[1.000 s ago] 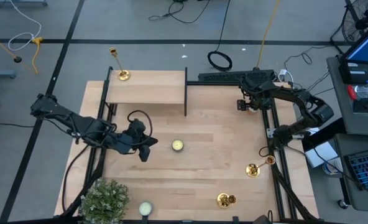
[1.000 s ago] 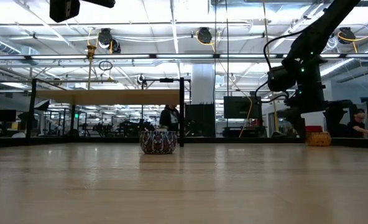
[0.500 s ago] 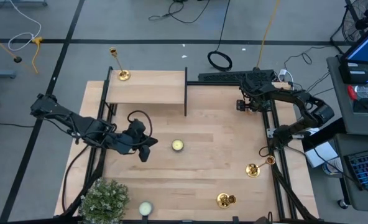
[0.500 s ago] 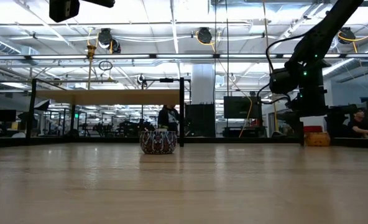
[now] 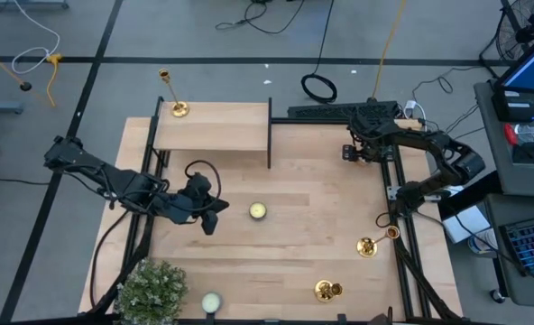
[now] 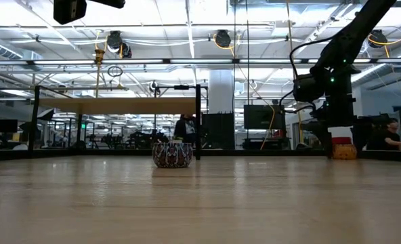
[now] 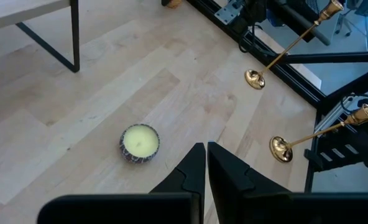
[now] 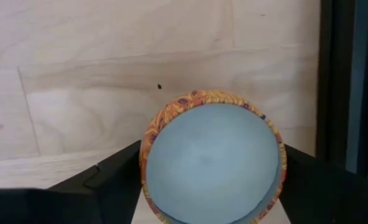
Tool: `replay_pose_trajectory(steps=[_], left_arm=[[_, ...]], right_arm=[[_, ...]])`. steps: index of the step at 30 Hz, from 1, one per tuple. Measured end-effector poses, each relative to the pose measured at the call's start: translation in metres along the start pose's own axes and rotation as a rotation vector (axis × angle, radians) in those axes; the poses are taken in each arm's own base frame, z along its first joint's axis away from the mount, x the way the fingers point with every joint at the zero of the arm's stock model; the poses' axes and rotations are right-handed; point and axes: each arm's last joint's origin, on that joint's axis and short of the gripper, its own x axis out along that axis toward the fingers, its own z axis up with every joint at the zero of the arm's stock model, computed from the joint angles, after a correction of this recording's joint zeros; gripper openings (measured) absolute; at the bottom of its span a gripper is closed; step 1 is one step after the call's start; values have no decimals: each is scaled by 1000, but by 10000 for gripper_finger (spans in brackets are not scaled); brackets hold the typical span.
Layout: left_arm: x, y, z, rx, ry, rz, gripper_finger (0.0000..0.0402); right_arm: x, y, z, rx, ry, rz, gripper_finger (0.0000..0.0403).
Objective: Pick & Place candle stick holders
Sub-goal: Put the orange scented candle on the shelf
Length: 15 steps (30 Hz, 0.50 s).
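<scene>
On the far left edge of the pale wooden desk (image 5: 294,244), a shiny brass candle stick holder (image 5: 172,94) stands upright at the corner of a raised wooden shelf (image 5: 213,126). In front of it the left claw (image 5: 211,215) hovers over the desk, its fingers pressed together and holding nothing. A bushy green potted plant (image 5: 151,291) sits at the near left corner, with a pale tealight (image 5: 212,301) just beside it. Near the middle lies a small round yellow candle in a patterned tin (image 5: 258,210), just to the right of the left claw.

Further right, two more brass candle stick holders (image 7: 282,53) (image 7: 317,134) stand by the right edge of the desk, near the black frame rail (image 5: 402,253), their stems leaning in the left wrist view.

At the far right corner the right claw (image 5: 353,152) is low over a round pale-blue candle in an orange patterned tin (image 8: 212,165), with its fingers spread wide on either side of the tin; I cannot tell whether they touch it.

The risk, as I judge it: this claw closes on a candle rather than a holder. The thin tall stems are also easy to topple, and the rail beside them leaves little room.
</scene>
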Motion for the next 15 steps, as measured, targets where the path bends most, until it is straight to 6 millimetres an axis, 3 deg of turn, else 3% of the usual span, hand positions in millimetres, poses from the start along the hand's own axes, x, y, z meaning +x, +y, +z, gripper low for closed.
replay_pose_trajectory(steps=[5,15], left_arm=[[0,0,0,4,0,0,21],[0,1,1,26,-14,13,21]], right_arm=[[-9,3,-2,-12,30,102,302],[-56,11,-5,-47,-36,423,303]])
